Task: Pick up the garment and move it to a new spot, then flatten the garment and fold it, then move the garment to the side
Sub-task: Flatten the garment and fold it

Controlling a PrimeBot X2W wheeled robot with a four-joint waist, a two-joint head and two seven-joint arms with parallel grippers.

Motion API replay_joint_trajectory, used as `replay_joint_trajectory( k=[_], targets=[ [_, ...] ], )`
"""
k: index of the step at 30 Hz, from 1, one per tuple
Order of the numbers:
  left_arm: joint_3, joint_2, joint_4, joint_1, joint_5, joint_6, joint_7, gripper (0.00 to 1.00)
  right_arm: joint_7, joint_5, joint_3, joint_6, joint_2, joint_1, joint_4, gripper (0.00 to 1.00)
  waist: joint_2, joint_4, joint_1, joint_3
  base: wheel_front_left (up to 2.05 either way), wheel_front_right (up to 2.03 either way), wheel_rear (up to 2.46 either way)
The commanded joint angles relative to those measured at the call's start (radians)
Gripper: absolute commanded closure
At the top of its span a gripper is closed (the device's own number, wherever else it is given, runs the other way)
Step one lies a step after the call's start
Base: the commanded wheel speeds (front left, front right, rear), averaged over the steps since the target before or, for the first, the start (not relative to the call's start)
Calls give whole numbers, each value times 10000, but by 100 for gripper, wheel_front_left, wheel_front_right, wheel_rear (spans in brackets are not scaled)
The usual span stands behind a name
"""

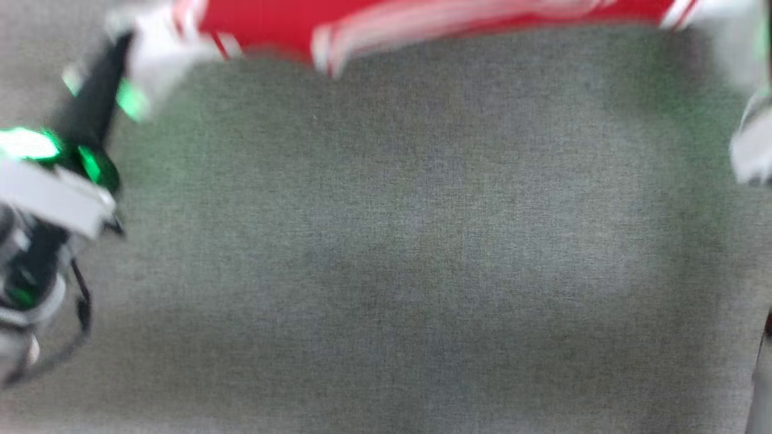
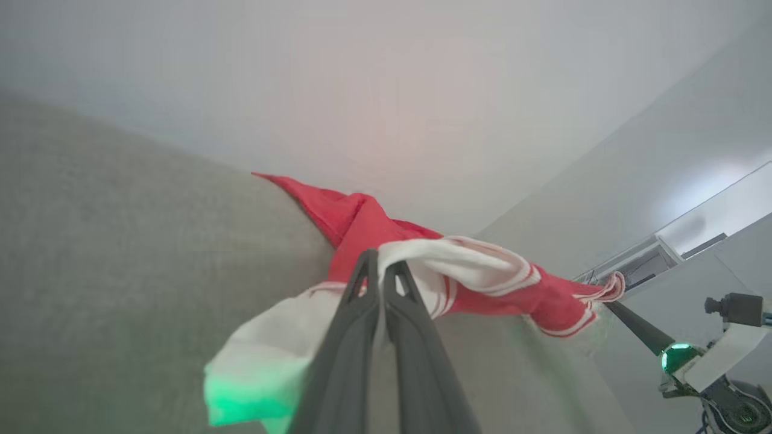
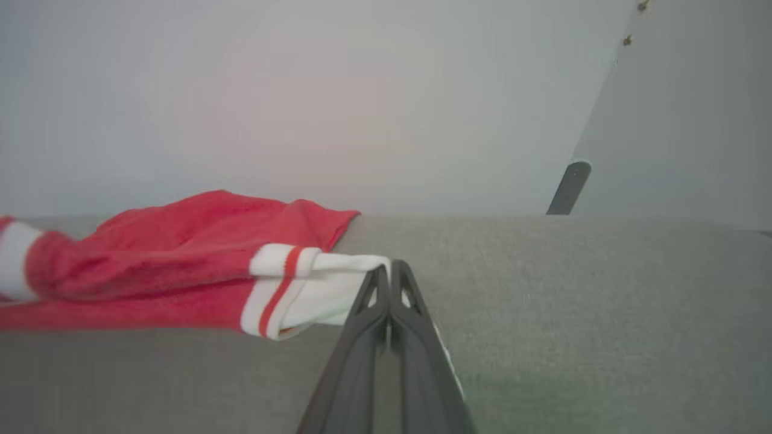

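Note:
The garment (image 1: pixel 271 21), a red T-shirt with white sleeves and red-striped trim, stretches across the far end of the grey fabric surface (image 1: pixel 392 241); the head view is blurred. My left gripper (image 1: pixel 123 45) is shut on one white sleeve at the upper left. In the left wrist view its fingertips (image 2: pixel 380 265) pinch that sleeve, and the garment (image 2: pixel 362 223) trails away to the other arm's gripper (image 2: pixel 609 301). My right gripper (image 3: pixel 389 271) is shut on the other white sleeve, with the garment's (image 3: pixel 181 253) red body bunched to its left on the surface.
A pale part of the right arm (image 1: pixel 751 144) shows at the right edge. A plain white wall (image 3: pixel 362 90) rises behind the surface's far edge. A dark grey post (image 3: pixel 567 190) stands beyond that edge. A white shelf unit (image 2: pixel 651 259) stands off to the side.

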Motion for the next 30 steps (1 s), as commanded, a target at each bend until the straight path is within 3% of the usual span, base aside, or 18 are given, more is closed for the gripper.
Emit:
replay_joint_trajectory(
  k=[1,8,17,30],
  targets=[
    [224,-15,-136,586,260,23,-6,100,334,190,-15,-14,17,622,-506,100,-1,69,0,-383,0,0,0],
    [1342,-594,-861,3599,719,23,-8,100,2028,1141,-140,-14,119,3534,-2490,100,-1,153,0,-1184,0,0,0],
    [2013,-1017,-1584,6270,1208,23,-9,100,3060,2348,-890,-14,131,5967,-3317,100,-1,316,0,-1950,0,0,0],
    [2330,-465,-2738,8808,1602,23,-10,100,3762,3425,-1438,-14,130,8728,-4177,100,-1,495,0,-2223,0,0,0]
  ],
)
